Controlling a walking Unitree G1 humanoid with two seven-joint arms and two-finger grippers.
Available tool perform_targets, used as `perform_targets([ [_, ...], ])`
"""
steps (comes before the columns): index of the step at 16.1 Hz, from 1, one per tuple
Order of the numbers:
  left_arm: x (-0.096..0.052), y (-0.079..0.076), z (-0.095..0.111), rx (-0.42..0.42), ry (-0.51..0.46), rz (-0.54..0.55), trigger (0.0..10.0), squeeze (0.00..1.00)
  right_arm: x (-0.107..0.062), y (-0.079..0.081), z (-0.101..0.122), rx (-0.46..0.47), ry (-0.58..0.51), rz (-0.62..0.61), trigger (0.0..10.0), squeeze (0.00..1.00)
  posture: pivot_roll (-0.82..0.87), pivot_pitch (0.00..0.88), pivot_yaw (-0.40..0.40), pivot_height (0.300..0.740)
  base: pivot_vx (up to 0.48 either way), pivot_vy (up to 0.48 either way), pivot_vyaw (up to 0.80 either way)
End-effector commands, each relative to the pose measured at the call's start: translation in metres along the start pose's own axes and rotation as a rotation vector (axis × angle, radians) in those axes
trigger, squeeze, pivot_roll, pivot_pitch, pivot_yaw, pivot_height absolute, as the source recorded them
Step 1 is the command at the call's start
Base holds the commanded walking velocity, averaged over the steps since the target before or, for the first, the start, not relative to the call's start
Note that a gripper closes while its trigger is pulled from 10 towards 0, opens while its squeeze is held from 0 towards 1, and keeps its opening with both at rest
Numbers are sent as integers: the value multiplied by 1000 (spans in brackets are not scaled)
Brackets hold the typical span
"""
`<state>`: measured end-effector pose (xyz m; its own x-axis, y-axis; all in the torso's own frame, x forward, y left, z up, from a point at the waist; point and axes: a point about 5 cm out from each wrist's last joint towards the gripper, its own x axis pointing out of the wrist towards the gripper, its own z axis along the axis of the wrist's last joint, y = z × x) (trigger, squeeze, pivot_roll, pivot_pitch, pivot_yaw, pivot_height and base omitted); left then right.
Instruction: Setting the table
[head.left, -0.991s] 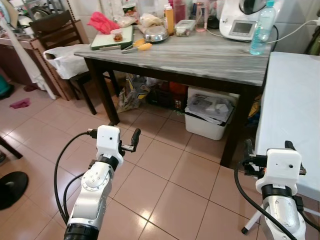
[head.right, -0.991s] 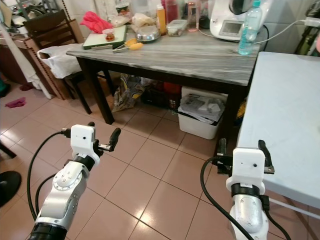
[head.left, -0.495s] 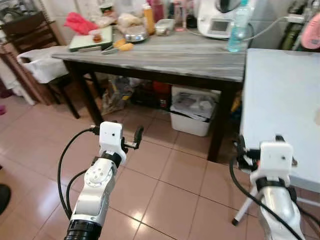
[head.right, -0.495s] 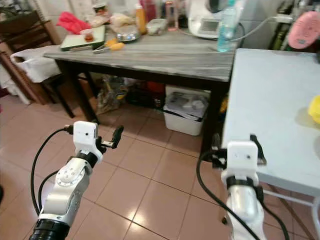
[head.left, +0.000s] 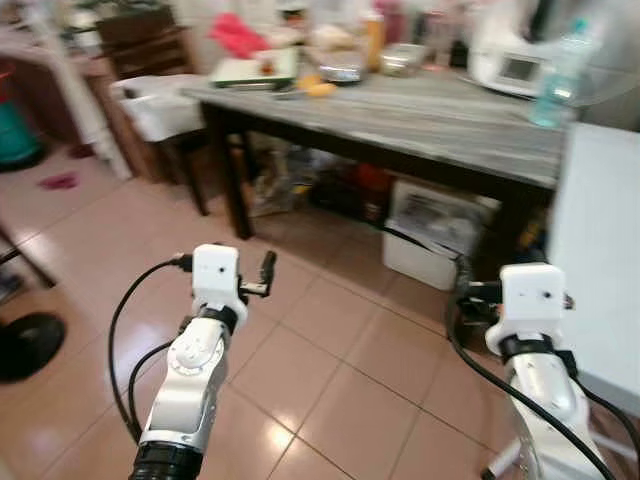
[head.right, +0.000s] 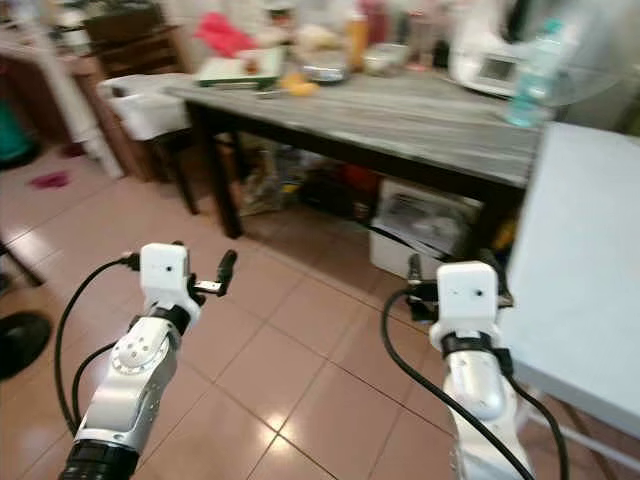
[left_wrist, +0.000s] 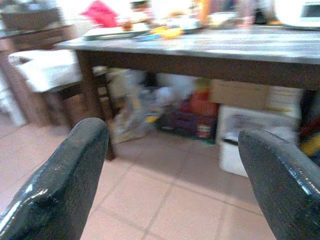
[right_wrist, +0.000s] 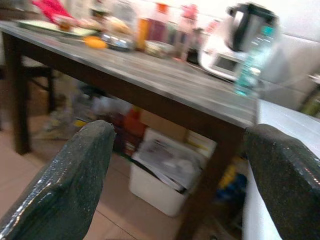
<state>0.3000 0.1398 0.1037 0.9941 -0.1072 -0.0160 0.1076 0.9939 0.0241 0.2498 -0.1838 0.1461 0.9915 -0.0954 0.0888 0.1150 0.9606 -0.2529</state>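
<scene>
Before the robot stands a grey table (head.left: 420, 115) on dark legs, with a white table (head.right: 585, 290) just beside it on the right. Both grippers are held over bare floor tiles (head.left: 330, 370), the right one close beside the white table's edge. The left gripper (left_wrist: 170, 175) has its fingers wide apart and empty; the right gripper (right_wrist: 182, 175) likewise stands spread, holding nothing.

Progress: judged as not begun. No place setting lies on the white table's visible part. The grey table's front half is bare; its far edge carries a cutting board (head.left: 255, 68), a metal bowl (head.left: 340, 68), a water bottle (head.left: 556, 72) and a white appliance (head.left: 515, 55). Fetching tableware and laying it out all remains.

Limits of view: the current pictures are blurred, so the small items at the table's far edge are less clear in them. The white table is cut off at the right. Under the grey table a white bin (head.left: 435, 235) and bags are indistinct.
</scene>
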Motion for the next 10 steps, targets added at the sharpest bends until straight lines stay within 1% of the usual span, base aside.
perform_targets([
  [1,0,5,2,24,-10,33,10000,0,3,3,2,6,-8,12,10000,0,-145,0,63,740,0,0,781],
  [6,3,8,6,95,-26,77,10000,0,7,8,1,37,-8,24,10000,0,-148,0,76,740,0,0,784],
  [9,5,8,6,91,-25,97,10000,0,10,15,4,60,-15,71,10000,0,-152,0,63,740,0,0,0],
  [10,5,7,6,91,-26,99,10000,0,10,15,3,57,-16,75,10000,0,-150,0,59,740,0,0,0],
])
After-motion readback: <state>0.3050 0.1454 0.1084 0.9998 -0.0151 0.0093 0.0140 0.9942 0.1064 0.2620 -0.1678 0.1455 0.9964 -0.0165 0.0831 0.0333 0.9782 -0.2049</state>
